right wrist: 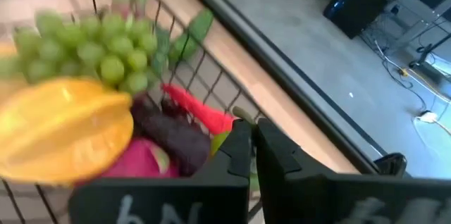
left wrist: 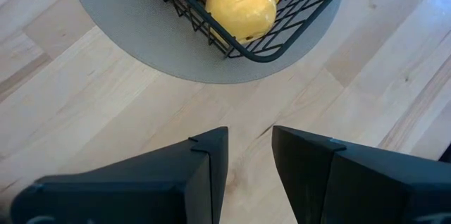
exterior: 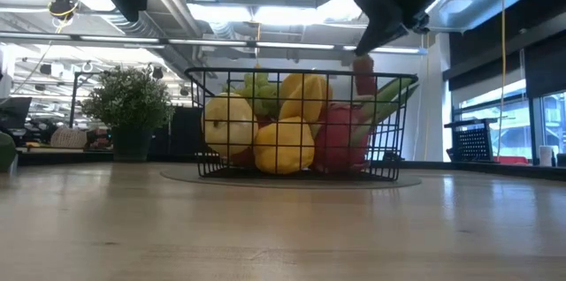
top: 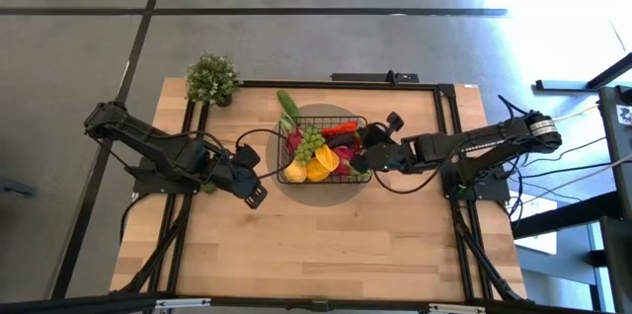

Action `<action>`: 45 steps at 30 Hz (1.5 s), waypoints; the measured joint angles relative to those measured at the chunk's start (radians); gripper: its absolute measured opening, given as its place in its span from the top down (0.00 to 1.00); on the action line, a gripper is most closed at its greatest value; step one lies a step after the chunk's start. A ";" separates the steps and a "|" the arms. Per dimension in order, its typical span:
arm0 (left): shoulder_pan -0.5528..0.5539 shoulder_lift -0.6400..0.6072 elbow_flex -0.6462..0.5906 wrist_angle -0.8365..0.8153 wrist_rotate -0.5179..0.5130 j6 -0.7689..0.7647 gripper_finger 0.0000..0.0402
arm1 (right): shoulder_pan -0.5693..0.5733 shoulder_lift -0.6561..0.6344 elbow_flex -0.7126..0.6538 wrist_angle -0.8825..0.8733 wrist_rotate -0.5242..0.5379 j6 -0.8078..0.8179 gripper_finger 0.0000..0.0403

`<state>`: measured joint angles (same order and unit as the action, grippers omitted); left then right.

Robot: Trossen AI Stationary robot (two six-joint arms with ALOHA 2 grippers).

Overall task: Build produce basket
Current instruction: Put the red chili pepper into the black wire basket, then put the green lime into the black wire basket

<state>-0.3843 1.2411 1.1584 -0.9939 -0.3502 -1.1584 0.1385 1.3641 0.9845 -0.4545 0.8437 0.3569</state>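
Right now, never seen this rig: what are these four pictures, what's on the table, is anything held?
Two dark robot arms work at a wooden table. One picture looks down from above, one looks level along the tabletop, and two come from cameras on the arms' wrists. A black wire basket sits on a round grey mat, filled with toy produce. A small potted plant stands at a far corner. The left hand waits beside the basket, slightly open and empty. The right hand is over the basket's edge, nearly closed; it holds a red pepper.

From the left wrist, the basket (left wrist: 282, 30) is cut off at the 12 o'clock edge, showing only a corner and part of a yellow pear (left wrist: 239, 5). In the right wrist view, the green grapes (right wrist: 91, 44) and yellow star fruit (right wrist: 63, 129) are blurred. At bench height, the mesh partly hides the fruit.
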 joint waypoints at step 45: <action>0.000 0.000 0.000 -0.353 0.211 -0.412 0.75 | -0.075 0.088 0.377 -0.234 -0.636 -0.075 0.68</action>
<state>-0.3847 1.2411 1.1584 -1.3474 -0.1393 -1.5699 0.0635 1.4517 1.3620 -0.6888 0.2080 0.2818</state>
